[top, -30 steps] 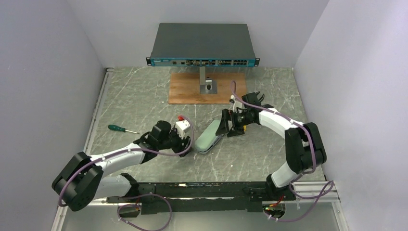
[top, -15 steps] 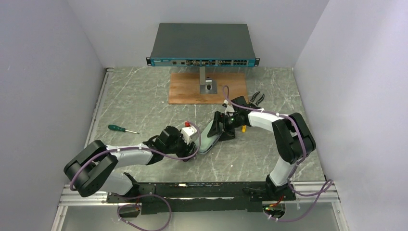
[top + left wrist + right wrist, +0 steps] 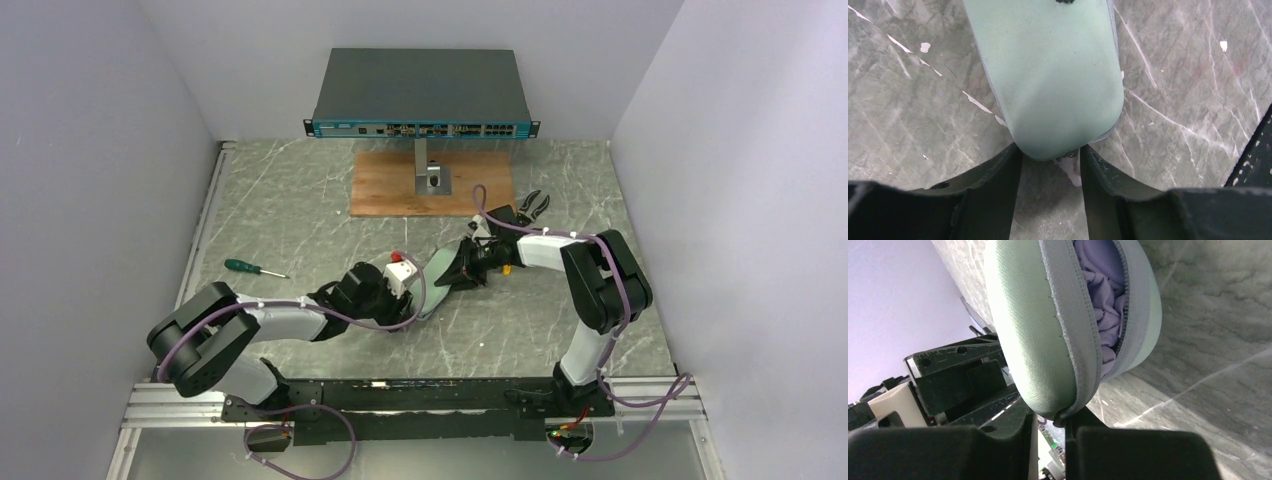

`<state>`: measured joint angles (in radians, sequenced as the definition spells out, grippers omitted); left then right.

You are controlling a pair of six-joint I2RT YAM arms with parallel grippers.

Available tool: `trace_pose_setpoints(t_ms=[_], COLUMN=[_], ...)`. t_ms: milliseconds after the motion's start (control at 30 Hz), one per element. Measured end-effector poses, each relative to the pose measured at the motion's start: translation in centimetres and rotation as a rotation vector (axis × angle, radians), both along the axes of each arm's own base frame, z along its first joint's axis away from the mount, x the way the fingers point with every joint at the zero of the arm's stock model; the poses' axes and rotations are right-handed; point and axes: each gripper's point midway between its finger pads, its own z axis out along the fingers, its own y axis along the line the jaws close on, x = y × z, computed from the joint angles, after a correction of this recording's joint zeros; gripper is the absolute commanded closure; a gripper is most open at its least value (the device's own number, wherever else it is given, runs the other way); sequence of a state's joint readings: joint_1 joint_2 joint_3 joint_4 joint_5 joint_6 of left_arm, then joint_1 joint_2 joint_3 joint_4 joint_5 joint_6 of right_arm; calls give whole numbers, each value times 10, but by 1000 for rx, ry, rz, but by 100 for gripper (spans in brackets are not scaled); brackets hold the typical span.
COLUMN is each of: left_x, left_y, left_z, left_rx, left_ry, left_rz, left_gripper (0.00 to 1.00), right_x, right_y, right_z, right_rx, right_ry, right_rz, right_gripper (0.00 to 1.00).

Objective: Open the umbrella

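Right gripper [image 3: 1050,422]: fingers pressed almost together, pinching the stitched seam at the lower end of the case [image 3: 1038,325].
Left gripper [image 3: 1051,152]: spread part way, with the tips on either side of the case's other, rounded end. They touch it or stop just short; no firm clamp is evident.
Case: pale green, oval, lying on the table [image 3: 300,210] between the two grippers. The right wrist view shows its zip parted along one side.
Umbrella [image 3: 1100,300]: folded inside the case. Only crumpled lavender fabric shows through the zip gap; handle and shaft are hidden.
Stage, judged: the case is being opened and the umbrella is not yet out.
Risk, slip: the right pinch holds only a thin seam, so a hard pull could strip it free.
Risk, drag: if the left gripper does not clamp its end, the whole case may follow the pull instead of parting.
Risk, snag: the fabric lies against the zip edge and could catch there.
Nearby: screwdriver [image 3: 243,266], well apart to the left.
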<state>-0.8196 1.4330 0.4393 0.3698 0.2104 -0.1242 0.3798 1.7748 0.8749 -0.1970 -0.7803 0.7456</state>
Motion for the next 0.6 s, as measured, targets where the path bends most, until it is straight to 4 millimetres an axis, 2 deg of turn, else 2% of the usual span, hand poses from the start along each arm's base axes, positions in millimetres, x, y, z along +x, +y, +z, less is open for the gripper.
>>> trace_pose_setpoints(t_ms=[300,467,600], left_x=[9,15,20], left_y=[-3,3,7], left_z=[-2,-4,-4], left_rx=[-5,-7,-14], left_ry=[31,49,75], left_rz=[41,71,83], left_gripper=[79,100,100], right_x=[6,11,12], right_y=[-6,-9,-12], right_z=[0,0,-1], right_rx=[61,48,46], right_ry=[7,-4,-1], right_rz=[-85,-108,-121], right_gripper=[100,100,100])
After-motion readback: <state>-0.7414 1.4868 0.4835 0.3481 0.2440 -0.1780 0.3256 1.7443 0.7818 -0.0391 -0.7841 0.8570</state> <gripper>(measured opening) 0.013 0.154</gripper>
